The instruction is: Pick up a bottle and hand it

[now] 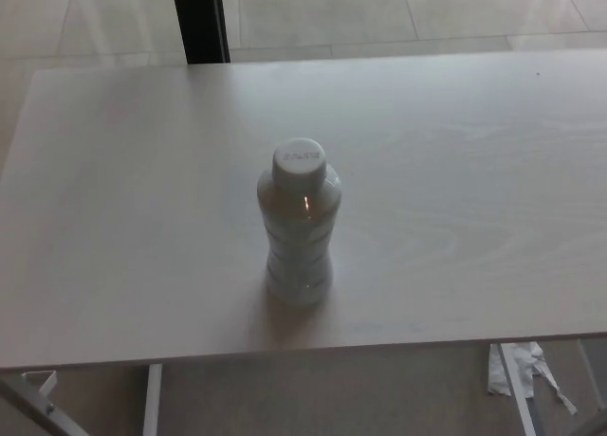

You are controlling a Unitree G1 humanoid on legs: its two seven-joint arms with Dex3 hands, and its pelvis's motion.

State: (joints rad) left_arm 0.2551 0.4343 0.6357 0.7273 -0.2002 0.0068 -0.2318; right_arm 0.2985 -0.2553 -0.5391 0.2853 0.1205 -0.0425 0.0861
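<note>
1. Standing upright on the tabletop [455, 171], the bottle [300, 227] has its long axis vertical, its cap [299, 162] turned up toward the camera and its base planted a little short of the near edge.
2. Sits close to the middle of the picture from left to right, so neither the left nor the right side holds a clear advantage in reach; if anything, placed a touch to the left of centre, which would slightly favour the left arm, though only as a guess.
3. White and opaque-walled with ribbed rings around a narrowed waist, offering a natural place for fingers to close around from the side rather than from above.
4. Nothing touching or crowding it: bare tabletop all round, well apart from every edge except the near one.
5. Neither hand in view, nor any forearm; cannot tell how far open either one is or whether anything is held.
6. Pick-up not yet begun, judging by the bottle standing free; likely calls for a level sideways approach from the near edge to the waist.
7. Beyond the far edge, a dark upright post [200, 21] against pale floor; below the near edge at right, a scrap of white paper [520, 368] on the floor.
</note>
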